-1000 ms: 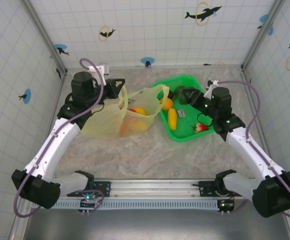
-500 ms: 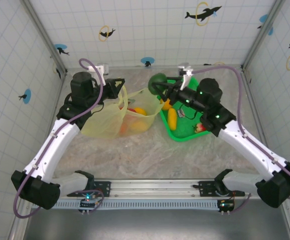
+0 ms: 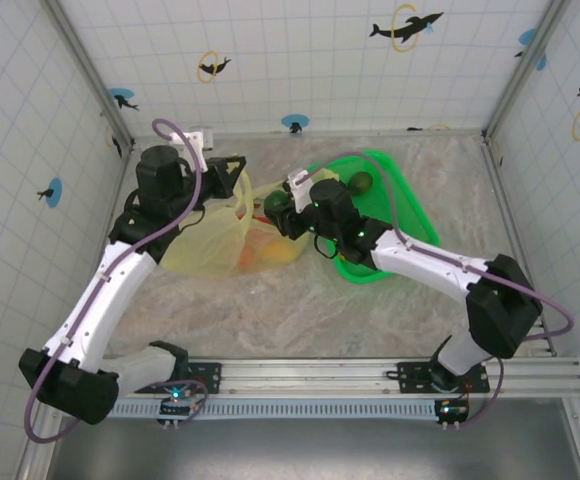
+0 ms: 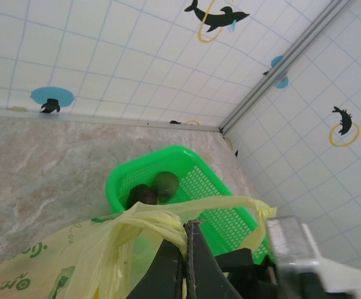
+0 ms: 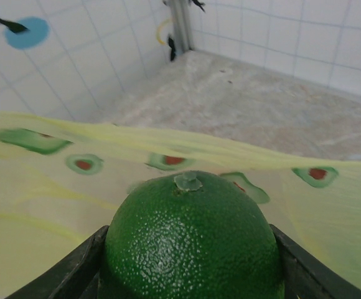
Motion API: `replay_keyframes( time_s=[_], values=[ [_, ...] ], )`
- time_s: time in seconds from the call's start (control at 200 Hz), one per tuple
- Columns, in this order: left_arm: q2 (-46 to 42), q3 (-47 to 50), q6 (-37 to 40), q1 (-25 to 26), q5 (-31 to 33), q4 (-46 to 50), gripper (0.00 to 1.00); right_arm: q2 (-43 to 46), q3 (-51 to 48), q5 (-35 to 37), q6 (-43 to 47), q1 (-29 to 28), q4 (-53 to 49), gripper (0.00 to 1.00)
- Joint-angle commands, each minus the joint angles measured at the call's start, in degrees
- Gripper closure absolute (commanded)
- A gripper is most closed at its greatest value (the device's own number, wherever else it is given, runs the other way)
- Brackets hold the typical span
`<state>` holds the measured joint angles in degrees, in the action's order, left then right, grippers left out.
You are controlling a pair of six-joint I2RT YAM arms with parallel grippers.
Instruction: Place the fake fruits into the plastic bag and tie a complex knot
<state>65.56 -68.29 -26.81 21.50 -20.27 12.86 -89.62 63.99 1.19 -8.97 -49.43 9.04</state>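
Note:
The pale yellow plastic bag [image 3: 205,245] lies left of centre with orange and red fake fruits [image 3: 268,246] showing through it. My left gripper [image 3: 232,172] is shut on one bunched handle strip [image 4: 162,227] and holds it up, so the mouth stays wide. My right gripper [image 3: 280,212] is shut on a dark green fruit [image 5: 193,243], right over the bag's mouth, with the printed bag film [image 5: 75,180] just beyond it. Two dark fruits [image 4: 159,188] lie in the far corner of the green basket [image 3: 410,205].
The basket stands right of the bag, and my right arm stretches across its left half. The other handle strip [image 4: 230,205] hangs loose across the basket side. Tiled walls close in the marble table on three sides.
My right arm has swung left from the basket, carrying the dark green fruit over to the bag's mouth. The left arm has kept holding the handle, almost still.

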Motion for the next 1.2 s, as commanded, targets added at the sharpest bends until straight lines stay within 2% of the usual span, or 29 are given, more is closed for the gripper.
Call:
replay_keyframes(
  time_s=[0.0, 0.07, 0.33, 0.385, 0.43, 0.47, 0.55, 0.766, 0.931, 1.066, 1.161, 1.196],
  values=[
    [-1.2, -0.2, 1.5, 0.4, 0.7, 0.5, 1.0, -2.2, 3.4, 6.4, 2.4, 0.4, 0.3, 0.62],
    [-1.4, 0.0, 1.6, 0.4, 0.9, 0.4, 1.0, -3.9, 4.6, 4.6, 2.1, 0.5, -0.5, 0.62],
    [-0.8, 0.0, 1.9, 0.4, 1.3, 0.1, 1.0, -11.6, 12.8, -13.1, -4.2, 0.4, -1.8, 0.59],
    [-0.7, -0.1, 2.0, 0.4, 1.6, 0.1, 1.0, -12.6, 13.6, -16.5, -6.4, 0.4, -0.3, 0.53],
    [-0.8, -0.1, 2.0, 0.4, 1.7, 0.2, 1.0, -13.1, 13.7, -18.5, -8.2, 0.6, 1.3, 0.42],
    [-0.8, -0.2, 2.1, 0.4, 1.7, 0.3, 1.0, -13.4, 13.9, -18.9, -9.0, 0.7, 1.4, 0.34],
    [-0.8, -0.2, 2.0, 0.4, 1.9, 0.4, 1.0, -13.5, 13.9, -19.0, -9.5, 1.2, 0.9, 0.28],
    [-0.8, 0.3, 2.2, 0.4, 1.9, 0.3, 1.0, -10.5, 9.4, -19.6, -10.9, 3.3, 2.6, 0.25],
    [-0.3, 0.1, 2.0, 0.4, 1.8, 0.2, 1.0, -7.3, 6.9, -18.5, -10.9, 4.4, 3.5, 0.38],
    [0.1, 0.2, 2.0, 0.4, 1.6, 0.1, 1.0, -3.5, 5.1, -17.3, -10.1, 5.2, 3.8, 0.62],
    [0.1, 0.2, 2.1, 0.4, 1.7, 0.2, 1.0, -0.3, 3.9, -14.5, -9.1, 5.6, 3.3, 0.74],
    [0.1, 0.2, 2.0, 0.4, 1.7, 0.3, 1.0, 0.8, 3.8, -13.1, -8.6, 5.6, 2.5, 0.85]
  ],
)
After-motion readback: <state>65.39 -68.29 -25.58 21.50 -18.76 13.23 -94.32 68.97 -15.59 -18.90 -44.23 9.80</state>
